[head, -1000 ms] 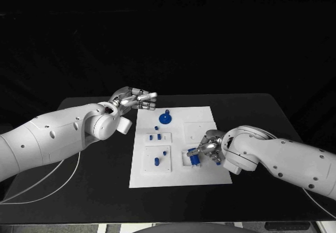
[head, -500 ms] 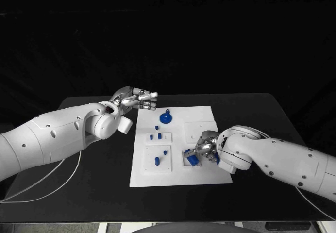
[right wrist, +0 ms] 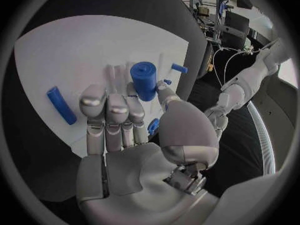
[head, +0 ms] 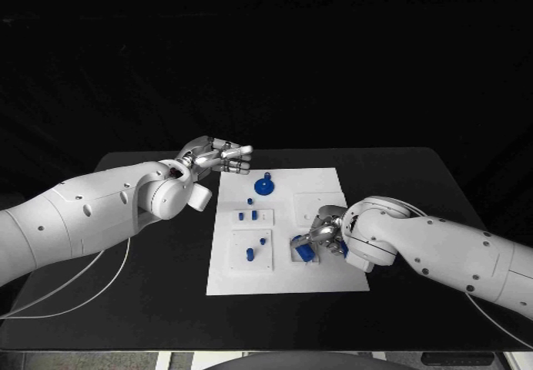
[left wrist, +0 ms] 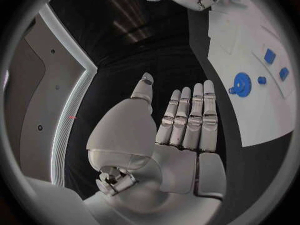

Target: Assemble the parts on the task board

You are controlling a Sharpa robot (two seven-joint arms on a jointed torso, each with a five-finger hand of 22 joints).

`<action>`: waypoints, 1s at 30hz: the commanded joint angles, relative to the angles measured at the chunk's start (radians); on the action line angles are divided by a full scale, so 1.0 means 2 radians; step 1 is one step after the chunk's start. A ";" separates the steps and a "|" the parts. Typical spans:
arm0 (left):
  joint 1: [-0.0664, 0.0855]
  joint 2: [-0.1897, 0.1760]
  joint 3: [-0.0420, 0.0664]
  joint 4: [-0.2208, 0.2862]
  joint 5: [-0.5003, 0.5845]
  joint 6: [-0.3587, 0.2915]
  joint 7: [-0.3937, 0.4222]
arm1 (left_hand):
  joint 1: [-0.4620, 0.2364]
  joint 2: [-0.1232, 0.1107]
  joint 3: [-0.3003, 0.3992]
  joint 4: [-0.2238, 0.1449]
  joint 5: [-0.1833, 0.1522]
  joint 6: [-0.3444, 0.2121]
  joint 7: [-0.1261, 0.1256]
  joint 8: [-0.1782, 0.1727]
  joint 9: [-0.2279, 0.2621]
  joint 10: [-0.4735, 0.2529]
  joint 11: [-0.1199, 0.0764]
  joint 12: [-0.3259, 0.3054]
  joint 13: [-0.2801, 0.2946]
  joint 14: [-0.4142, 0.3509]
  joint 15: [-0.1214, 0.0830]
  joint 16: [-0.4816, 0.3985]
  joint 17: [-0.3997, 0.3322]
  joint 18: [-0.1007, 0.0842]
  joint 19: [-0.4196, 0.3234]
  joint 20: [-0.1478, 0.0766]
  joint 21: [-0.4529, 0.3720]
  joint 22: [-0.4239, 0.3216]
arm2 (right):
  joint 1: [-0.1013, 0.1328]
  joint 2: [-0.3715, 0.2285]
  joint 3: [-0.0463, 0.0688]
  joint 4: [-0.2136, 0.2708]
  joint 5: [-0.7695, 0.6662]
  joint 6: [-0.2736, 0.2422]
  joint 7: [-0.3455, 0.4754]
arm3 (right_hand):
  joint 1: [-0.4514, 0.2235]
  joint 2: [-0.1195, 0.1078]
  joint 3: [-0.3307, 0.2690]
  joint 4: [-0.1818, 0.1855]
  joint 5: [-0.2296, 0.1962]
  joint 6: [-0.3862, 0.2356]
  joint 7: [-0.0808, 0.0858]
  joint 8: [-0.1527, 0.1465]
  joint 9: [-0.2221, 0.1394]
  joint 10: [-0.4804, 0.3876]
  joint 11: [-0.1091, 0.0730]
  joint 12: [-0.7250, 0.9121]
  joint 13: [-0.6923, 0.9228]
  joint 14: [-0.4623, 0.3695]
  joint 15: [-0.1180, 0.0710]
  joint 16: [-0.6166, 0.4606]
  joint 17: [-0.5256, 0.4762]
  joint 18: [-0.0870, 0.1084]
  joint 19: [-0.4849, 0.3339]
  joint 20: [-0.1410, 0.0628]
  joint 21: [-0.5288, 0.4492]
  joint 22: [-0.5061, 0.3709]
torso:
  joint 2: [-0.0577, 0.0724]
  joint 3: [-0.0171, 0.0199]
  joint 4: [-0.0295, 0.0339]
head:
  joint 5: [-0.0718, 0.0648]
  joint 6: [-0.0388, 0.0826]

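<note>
The right hand [head: 326, 235] has slid a little farther left over the white task board [head: 322, 185], its fingers now touching a blue cylinder [right wrist: 144, 80] near the board's lower middle, though a firm grip cannot be told, while the left hand [head: 219, 158] hovers empty, fingers extended, off the board's upper left corner.

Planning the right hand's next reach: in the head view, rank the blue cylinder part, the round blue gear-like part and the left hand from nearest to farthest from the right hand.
1. Blue cylinder part: right by the right hand.
2. Round blue gear-like part: far end of the white task board.
3. Left hand: beyond the board's far left corner.
</note>
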 commanded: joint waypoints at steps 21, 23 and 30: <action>0.000 0.001 0.000 0.000 -0.004 0.010 -0.004 | -0.003 -0.005 0.000 0.005 -0.003 -0.003 0.001 0.003 0.001 -0.003 0.000 0.001 0.000 -0.004 0.001 0.000 0.000 0.003 0.002 0.003 0.002 -0.001 | -0.006 0.005 -0.006 0.002 -0.009 0.022 -0.013 | -0.021 -0.079 0.001 0.127 -0.034 0.007 0.001 0.000 -0.001 -0.001 0.000 -0.007 0.002 0.002 -0.004 -0.006 0.006 -0.009 0.027 -0.003 -0.002 0.047 | 0.000 0.0004 -0.0011 | 0.004 -0.002; 0.000 0.001 0.000 0.000 -0.005 0.010 -0.004 | -0.003 -0.005 0.000 0.005 -0.003 -0.003 0.001 0.003 0.001 -0.003 0.000 0.001 0.000 -0.004 0.001 0.000 0.000 0.003 0.002 0.003 0.002 -0.001 | -0.006 0.005 -0.006 0.002 -0.009 0.023 -0.013 | -0.018 -0.080 -0.002 0.131 -0.034 0.006 0.002 0.000 -0.001 -0.001 0.000 -0.007 0.002 0.002 -0.004 -0.007 0.006 -0.009 0.027 -0.003 -0.002 0.047 | 0.000 0.0003 -0.0013 | 0.004 -0.002; 0.000 0.001 0.000 0.000 -0.005 0.010 -0.006 | -0.003 -0.005 0.000 0.005 -0.003 -0.003 0.001 0.003 0.001 -0.003 0.000 0.001 0.000 -0.004 0.001 0.000 0.000 0.003 0.002 0.003 0.002 -0.001 | -0.006 0.004 -0.006 0.002 -0.010 0.024 -0.013 | -0.011 -0.082 -0.009 0.138 -0.034 0.006 0.002 0.000 0.000 -0.001 0.000 -0.009 0.003 0.003 -0.004 -0.010 0.006 -0.008 0.027 -0.003 -0.004 0.047 | 0.000 0.0006 -0.0008 | 0.003 -0.002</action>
